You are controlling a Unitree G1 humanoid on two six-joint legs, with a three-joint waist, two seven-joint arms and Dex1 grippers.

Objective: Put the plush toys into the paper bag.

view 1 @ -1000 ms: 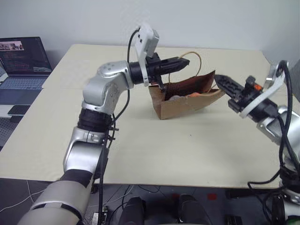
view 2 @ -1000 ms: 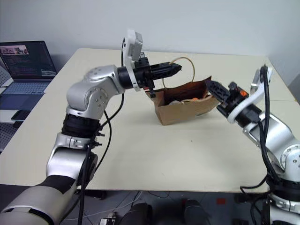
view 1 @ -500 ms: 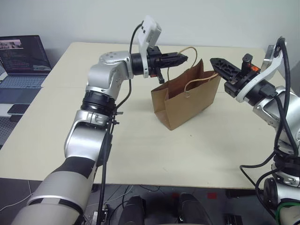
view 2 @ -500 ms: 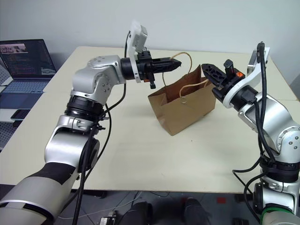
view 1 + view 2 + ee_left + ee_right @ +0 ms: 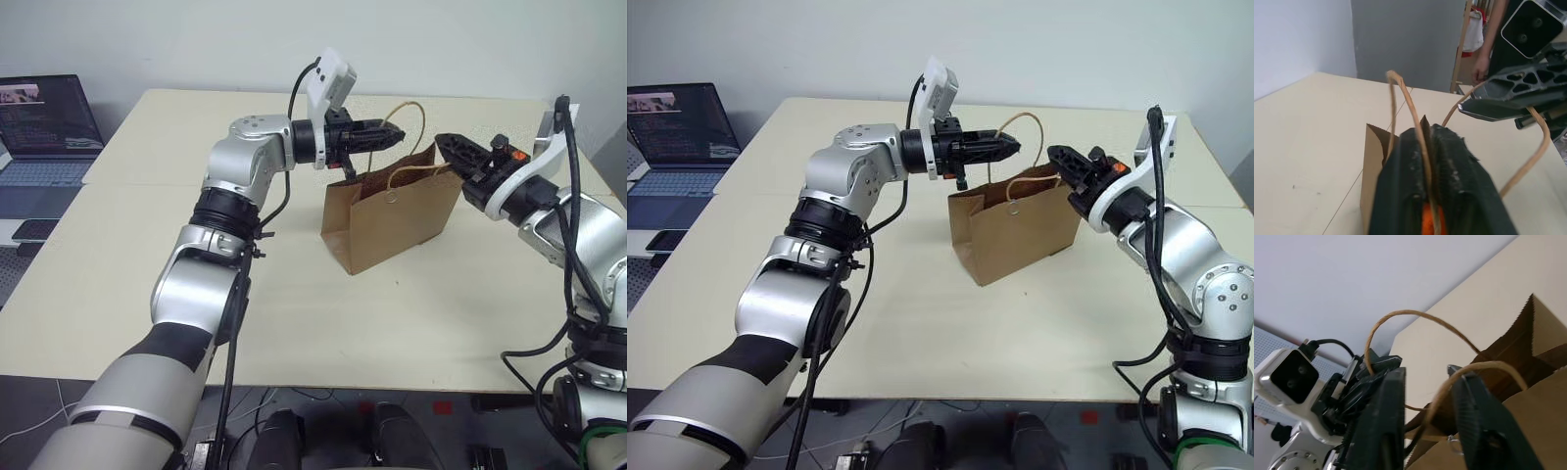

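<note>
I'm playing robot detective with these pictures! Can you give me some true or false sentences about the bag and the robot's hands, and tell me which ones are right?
1. The paper bag stands upright on the table. True.
2. The bag is lying flat on its side. False: it stands up with its mouth open at the top.
3. The left gripper is at one of the bag's handles. True: in the left wrist view the handle runs between its fingers.
4. A laptop sits on the same table beside the bag. False: it is on a separate surface, far off to the robot's left.
5. The right gripper is up by the bag's top edge. True.
</note>
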